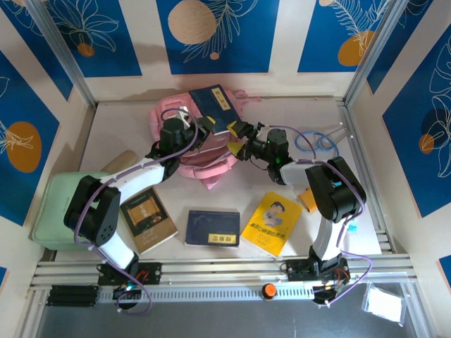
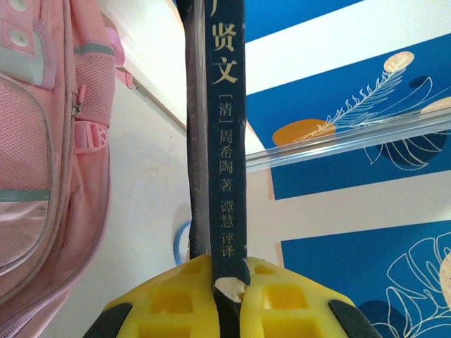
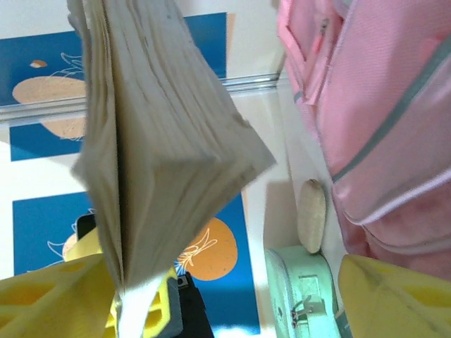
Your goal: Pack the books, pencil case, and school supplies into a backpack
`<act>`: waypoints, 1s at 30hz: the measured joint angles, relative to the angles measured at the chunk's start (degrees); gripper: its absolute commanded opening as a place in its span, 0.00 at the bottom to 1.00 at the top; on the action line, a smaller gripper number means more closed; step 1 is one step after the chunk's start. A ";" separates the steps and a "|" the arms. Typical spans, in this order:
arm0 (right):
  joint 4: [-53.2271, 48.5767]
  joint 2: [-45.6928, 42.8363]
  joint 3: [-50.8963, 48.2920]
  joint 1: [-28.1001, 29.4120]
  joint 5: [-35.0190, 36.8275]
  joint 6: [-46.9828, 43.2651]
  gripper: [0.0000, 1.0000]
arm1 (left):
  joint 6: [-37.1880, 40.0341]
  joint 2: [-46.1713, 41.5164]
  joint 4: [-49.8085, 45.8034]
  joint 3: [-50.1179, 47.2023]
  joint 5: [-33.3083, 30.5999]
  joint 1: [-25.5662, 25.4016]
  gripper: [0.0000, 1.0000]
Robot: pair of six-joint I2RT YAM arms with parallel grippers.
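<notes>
My left gripper point(image 1: 199, 125) point(image 2: 227, 278) is shut on the spine of a dark navy book point(image 1: 215, 105) point(image 2: 227, 141) and holds it up over the pink backpack point(image 1: 201, 151) point(image 2: 35, 141). At the book's near right corner my right gripper point(image 1: 239, 137) point(image 3: 225, 282) stands open. The fanned page edge point(image 3: 162, 141) rests against its left finger, far from the right one. The backpack point(image 3: 380, 105) lies just beside it. A tan pencil case point(image 1: 120, 162) point(image 3: 311, 215) lies left of the backpack. A brown book point(image 1: 146, 218), a second navy book point(image 1: 213, 227) and a yellow book point(image 1: 273, 222) lie in a row at the front.
A mint green case point(image 1: 60, 211) point(image 3: 303, 296) sits at the table's left edge, beside the pencil case. A blue cable point(image 1: 317, 143) loops at the back right. A small orange item point(image 1: 308, 199) lies by the right arm. Aluminium posts and patterned walls enclose the table.
</notes>
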 measured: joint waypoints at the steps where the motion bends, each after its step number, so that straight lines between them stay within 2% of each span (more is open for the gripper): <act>1: 0.63 0.50 0.59 0.24 0.35 0.39 0.76 | -0.42 0.00 0.13 -0.07 0.00 0.00 0.00; 19: 12.76 6.51 3.45 2.69 4.83 4.50 0.43 | -1.44 0.00 -0.94 -0.66 -0.02 -0.33 0.00; 22: 13.11 6.51 3.45 2.67 5.01 4.66 0.29 | -1.42 0.00 -1.20 -1.05 -0.24 -0.44 0.00; 26: 13.05 6.51 3.41 2.27 4.46 4.63 0.06 | -1.40 0.00 -3.15 -1.25 -0.81 -0.42 0.01; 28: 12.24 6.51 3.41 1.99 3.43 4.11 0.02 | -0.96 0.00 -4.61 -1.22 -1.09 -0.42 0.13; 30: 10.62 6.51 3.28 1.81 2.34 3.34 0.00 | 0.07 -0.02 -7.23 -1.01 -1.16 -0.42 0.31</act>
